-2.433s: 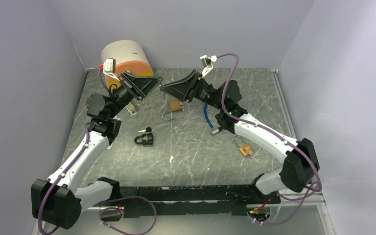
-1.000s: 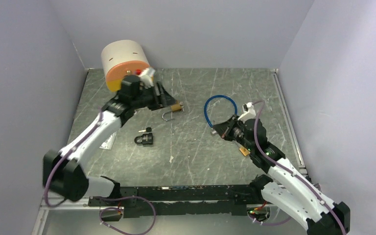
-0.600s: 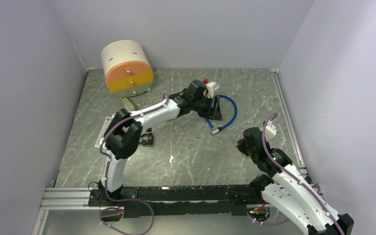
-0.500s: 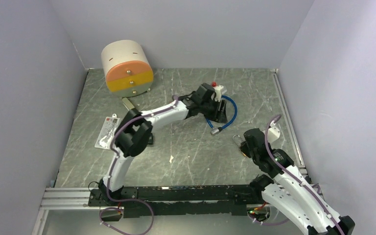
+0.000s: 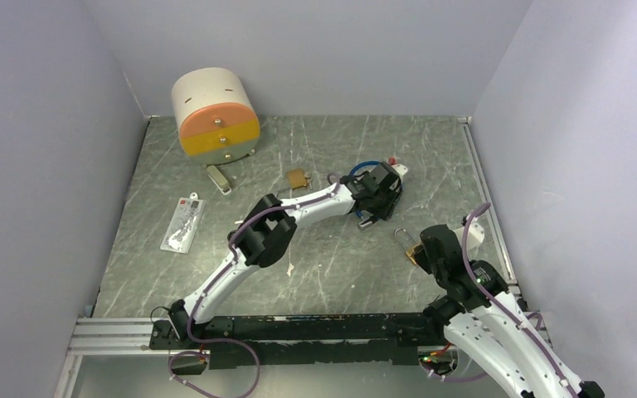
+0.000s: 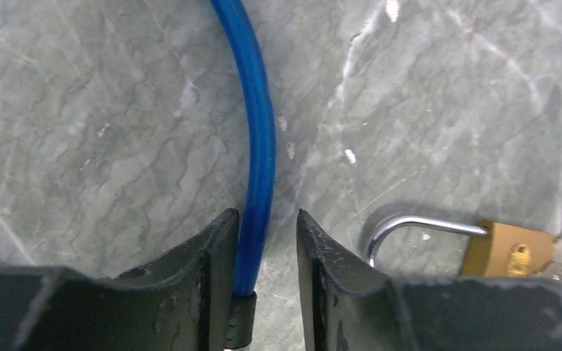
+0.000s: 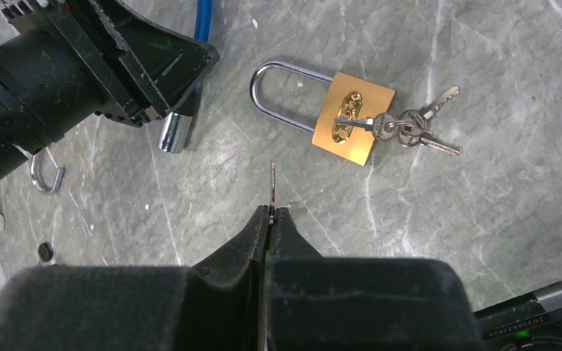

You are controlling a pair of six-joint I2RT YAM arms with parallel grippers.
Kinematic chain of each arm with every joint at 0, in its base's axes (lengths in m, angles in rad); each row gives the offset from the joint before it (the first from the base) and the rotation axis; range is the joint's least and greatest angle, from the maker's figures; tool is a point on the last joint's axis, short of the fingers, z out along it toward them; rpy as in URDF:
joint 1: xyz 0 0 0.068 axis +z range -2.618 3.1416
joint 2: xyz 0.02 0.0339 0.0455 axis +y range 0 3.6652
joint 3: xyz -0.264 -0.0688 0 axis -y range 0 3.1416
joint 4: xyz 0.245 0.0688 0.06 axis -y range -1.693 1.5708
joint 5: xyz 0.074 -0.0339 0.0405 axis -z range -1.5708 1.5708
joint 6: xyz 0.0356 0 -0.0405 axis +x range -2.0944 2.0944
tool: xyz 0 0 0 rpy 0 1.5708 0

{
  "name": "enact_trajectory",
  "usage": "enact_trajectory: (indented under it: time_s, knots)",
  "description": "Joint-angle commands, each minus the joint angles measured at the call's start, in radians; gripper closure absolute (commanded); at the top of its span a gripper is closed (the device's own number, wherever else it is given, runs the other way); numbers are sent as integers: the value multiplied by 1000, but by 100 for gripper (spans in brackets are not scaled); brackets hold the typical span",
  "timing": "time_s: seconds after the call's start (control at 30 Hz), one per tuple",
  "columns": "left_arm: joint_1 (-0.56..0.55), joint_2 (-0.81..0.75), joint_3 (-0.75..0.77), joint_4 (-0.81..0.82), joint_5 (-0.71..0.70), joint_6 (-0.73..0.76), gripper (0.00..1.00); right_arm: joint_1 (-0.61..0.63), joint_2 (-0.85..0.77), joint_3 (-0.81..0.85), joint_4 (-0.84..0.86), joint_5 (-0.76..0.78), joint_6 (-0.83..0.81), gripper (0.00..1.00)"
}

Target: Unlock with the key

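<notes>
Looks like the right gripper [image 7: 272,212] is pinched shut on a small key [image 7: 272,179], blade poking out ready to insert. The left gripper [image 6: 267,219] straddles the blue cable lock [image 6: 260,131] right of the counter's [image 5: 315,265] middle. It's slightly open, not clamped, probably there to steady it. A brass padlock [image 7: 353,128] lies just beside.
</notes>
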Motion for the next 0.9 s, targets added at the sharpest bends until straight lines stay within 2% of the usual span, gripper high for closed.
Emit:
enact_trajectory:
  time_s: [0.0,0.17,0.33,0.37,0.47,0.53,0.63,0.87]
  knots:
    - [-17,34,43,-64,-126,64,65,-1,-20,37,-20,11,15,100]
    - [-35,77,54,-41,-203,183,67,-2,-12,47,-15,8,20,100]
    - [-41,100,73,-51,-256,251,63,-1,24,67,6,6,0,100]
    - [-46,100,69,-51,-266,266,66,-2,27,66,12,5,1,100]
    - [-49,91,72,-77,-262,277,94,-2,33,66,34,-3,3,100]
    - [-48,53,61,-83,-245,271,97,-2,38,66,52,-11,-1,100]
    - [-32,-68,1,-44,-136,236,97,-2,51,65,78,-23,-6,100]
    - [112,-330,-233,212,387,-67,97,-2,71,40,151,-53,-11,100]
